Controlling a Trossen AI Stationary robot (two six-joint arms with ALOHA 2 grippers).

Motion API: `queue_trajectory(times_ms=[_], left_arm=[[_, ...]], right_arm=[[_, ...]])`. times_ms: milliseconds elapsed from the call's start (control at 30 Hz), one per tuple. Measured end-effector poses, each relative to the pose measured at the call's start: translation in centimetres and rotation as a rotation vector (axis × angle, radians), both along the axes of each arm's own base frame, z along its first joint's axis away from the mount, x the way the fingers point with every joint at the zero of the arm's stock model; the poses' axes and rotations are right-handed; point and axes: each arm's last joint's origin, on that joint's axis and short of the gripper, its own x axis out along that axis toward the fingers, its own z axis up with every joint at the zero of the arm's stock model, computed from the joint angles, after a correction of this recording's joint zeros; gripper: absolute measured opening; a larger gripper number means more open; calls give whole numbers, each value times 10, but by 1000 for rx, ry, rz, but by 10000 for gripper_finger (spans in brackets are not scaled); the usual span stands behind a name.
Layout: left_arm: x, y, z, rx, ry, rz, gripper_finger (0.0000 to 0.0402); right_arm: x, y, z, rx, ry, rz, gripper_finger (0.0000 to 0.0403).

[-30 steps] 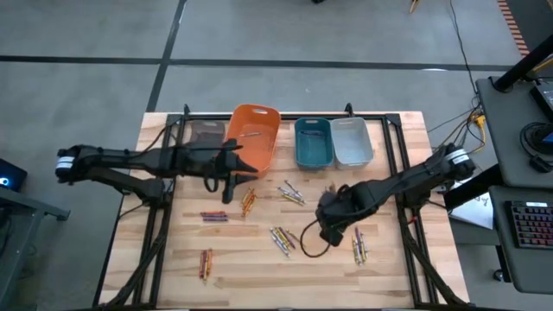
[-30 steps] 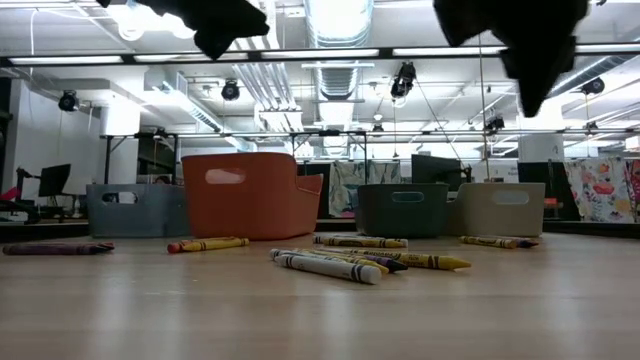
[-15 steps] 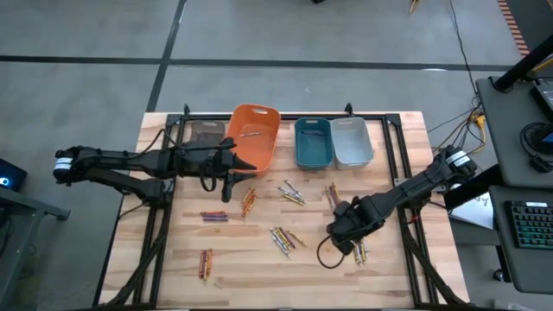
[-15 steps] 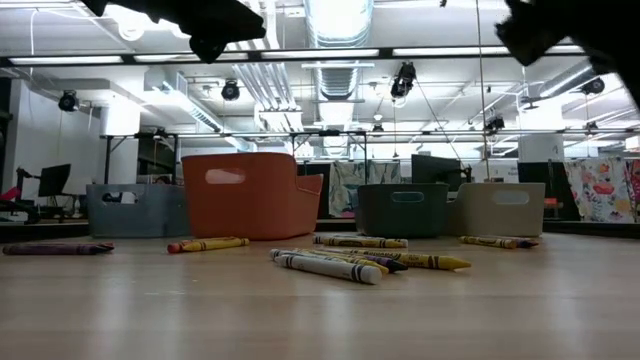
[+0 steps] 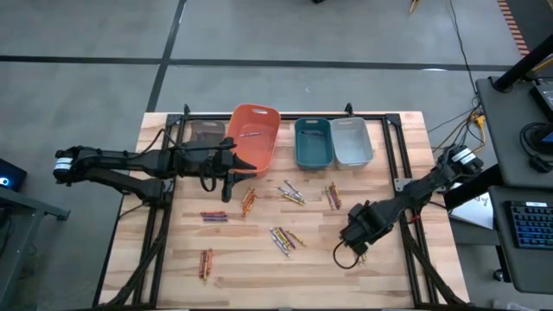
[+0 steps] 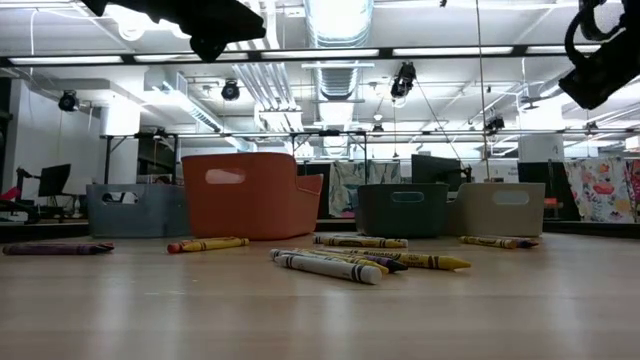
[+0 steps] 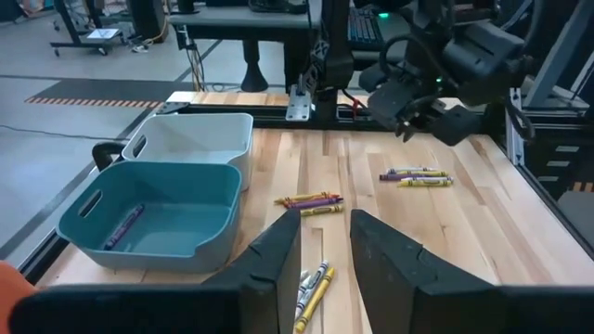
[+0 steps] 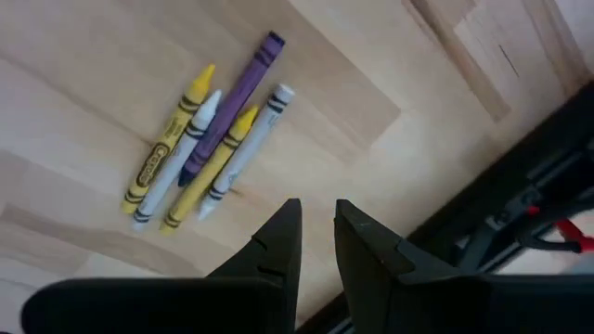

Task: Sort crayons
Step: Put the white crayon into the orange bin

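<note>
With nothing held and its fingers a little apart, the right hand hovers over a small crayon cluster on the desk, probably to descend and pinch one.

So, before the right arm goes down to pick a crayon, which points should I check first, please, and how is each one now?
1. Right gripper empty: ok, nothing between its fingers.
2. Jaws wide enough for a crayon: not ok, only a narrow gap.
3. Target in sight: ok, a cluster of yellow, white and purple crayons lies on the table ahead of it.
4. One crayon separated: not ok, they lie touching side by side.
5. Left gripper out of the way: ok, it hovers near the orange bin, far from the right arm.
6. Bins reachable: ok, teal bin and grey bin stand at the far edge.
</note>
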Motion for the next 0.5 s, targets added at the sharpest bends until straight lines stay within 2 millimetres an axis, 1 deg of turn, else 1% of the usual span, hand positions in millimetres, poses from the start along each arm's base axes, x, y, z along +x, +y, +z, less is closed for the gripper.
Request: queue_trajectory(times_ms=[133, 333, 500], left_arm=[[0, 0, 0, -4, 0, 1, 79], [0, 0, 0, -7, -1, 2, 79], [0, 0, 0, -13, -4, 4, 79]], right_arm=[[-10, -7, -1, 2, -67, -29, 59], [-24, -17, -5, -23, -166, -135, 59], [-26, -20, -8, -6, -240, -207, 59]])
